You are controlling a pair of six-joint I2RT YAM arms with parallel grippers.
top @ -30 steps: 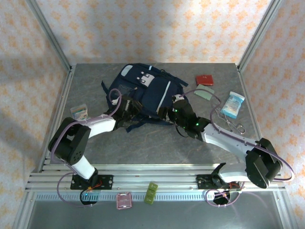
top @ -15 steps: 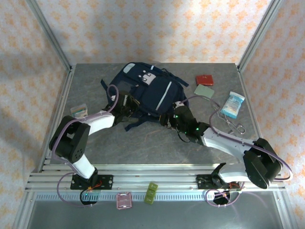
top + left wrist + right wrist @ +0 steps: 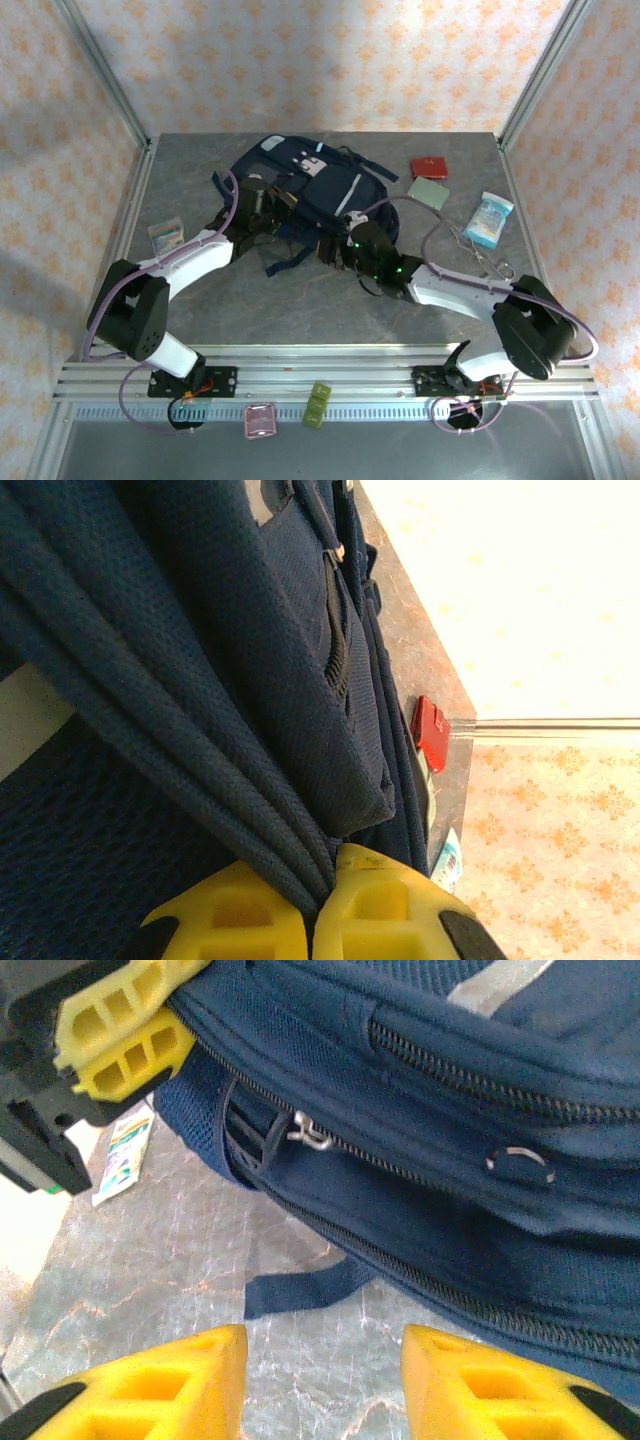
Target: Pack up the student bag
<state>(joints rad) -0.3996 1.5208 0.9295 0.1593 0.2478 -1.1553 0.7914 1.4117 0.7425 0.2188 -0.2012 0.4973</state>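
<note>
Left tool [image 3: 318, 905] closed on bunched navy student bag [image 3: 335, 190]

**Bag toward the table's 12 o'clock, loose items to either side**

The student bag [image 3: 318, 190] lies on the table [image 3: 300, 305], toward 12 o'clock from the centre. The left gripper [image 3: 275, 203] is at the bag's 9 o'clock edge, with a fold of the bag between its fingers. The right gripper [image 3: 327, 252] is at the bag's 6 o'clock edge, just in front of it, over bare table.

At the bag's 3 o'clock lies a small flat case [image 3: 431, 167], with a flat pad [image 3: 428, 190] just in front of it. Further out at 4 o'clock is a wrapped packet [image 3: 489, 219], and a metal tool [image 3: 492, 263] lies in front of that. A small box [image 3: 167, 235] sits at the bag's 8 o'clock, well apart.

On the front ledge at 6 o'clock, a small square item [image 3: 260, 421] lies left of a small oblong item [image 3: 318, 405].
</note>
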